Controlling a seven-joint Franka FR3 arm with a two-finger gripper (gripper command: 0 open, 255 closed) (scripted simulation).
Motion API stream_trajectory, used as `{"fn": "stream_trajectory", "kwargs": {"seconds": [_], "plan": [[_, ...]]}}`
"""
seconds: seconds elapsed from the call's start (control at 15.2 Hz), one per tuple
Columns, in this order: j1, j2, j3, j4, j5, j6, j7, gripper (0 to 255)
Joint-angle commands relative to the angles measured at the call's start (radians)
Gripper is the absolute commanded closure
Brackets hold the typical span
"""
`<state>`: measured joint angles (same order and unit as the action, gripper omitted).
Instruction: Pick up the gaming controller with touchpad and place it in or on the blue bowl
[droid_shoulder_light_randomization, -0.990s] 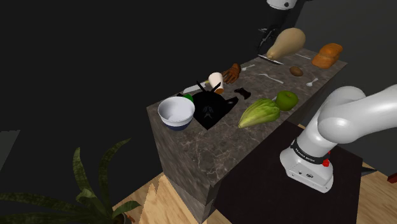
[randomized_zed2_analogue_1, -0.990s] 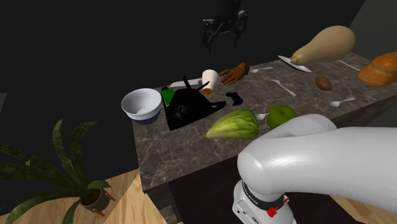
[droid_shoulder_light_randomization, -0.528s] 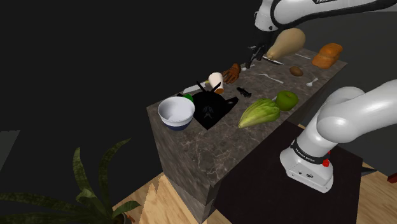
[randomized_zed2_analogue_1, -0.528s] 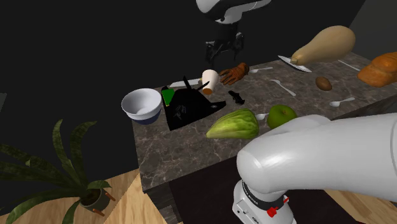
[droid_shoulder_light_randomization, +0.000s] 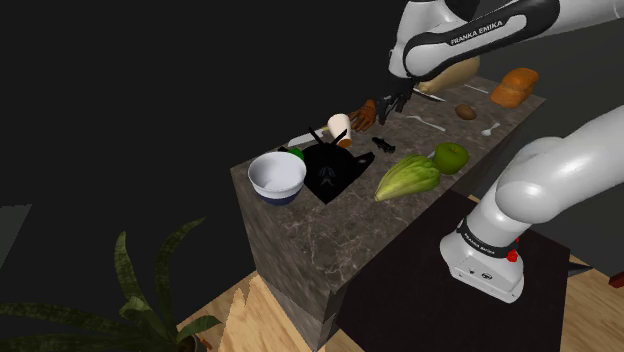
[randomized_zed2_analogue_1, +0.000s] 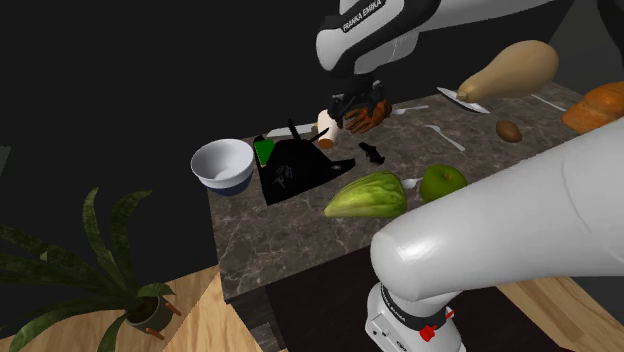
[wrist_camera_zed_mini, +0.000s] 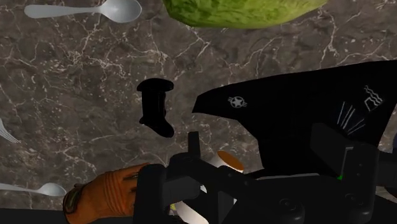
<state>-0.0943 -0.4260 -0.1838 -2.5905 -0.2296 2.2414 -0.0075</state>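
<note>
The gaming controller (droid_shoulder_light_randomization: 383, 145) (randomized_zed2_analogue_1: 371, 153) (wrist_camera_zed_mini: 156, 108) is a small black shape lying on the dark marble counter, between a large black object and a spoon. The bowl (droid_shoulder_light_randomization: 277, 176) (randomized_zed2_analogue_1: 223, 163) is white inside and dark blue outside, and stands at the counter's near corner. My black gripper (droid_shoulder_light_randomization: 395, 100) (randomized_zed2_analogue_1: 357, 100) (wrist_camera_zed_mini: 262, 153) hangs open above an orange glove and a white cup. It holds nothing, and the controller lies a short way off, toward the lettuce.
The large black object (droid_shoulder_light_randomization: 330, 170) lies between bowl and controller. A lettuce (droid_shoulder_light_randomization: 407, 176) and a green apple (droid_shoulder_light_randomization: 451, 156) sit near the stand side. The orange glove (randomized_zed2_analogue_1: 368, 115), white cup (droid_shoulder_light_randomization: 340, 125), squash (randomized_zed2_analogue_1: 510, 70), bread (droid_shoulder_light_randomization: 513, 87) and spoons crowd the back.
The arm has swung down into view. The gripper has dropped from high above the counter to just over the glove and cup, still open.
</note>
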Motion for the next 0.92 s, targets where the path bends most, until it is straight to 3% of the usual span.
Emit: {"fn": "stream_trajectory", "kwargs": {"seconds": [0.0, 0.86], "plan": [[-0.012, 0.072, -0.017, -0.006, -0.016, 0.077, -0.003, 0], [-0.076, 0.574, -0.096, 0.108, -0.038, 0.447, -0.034, 0]]}}
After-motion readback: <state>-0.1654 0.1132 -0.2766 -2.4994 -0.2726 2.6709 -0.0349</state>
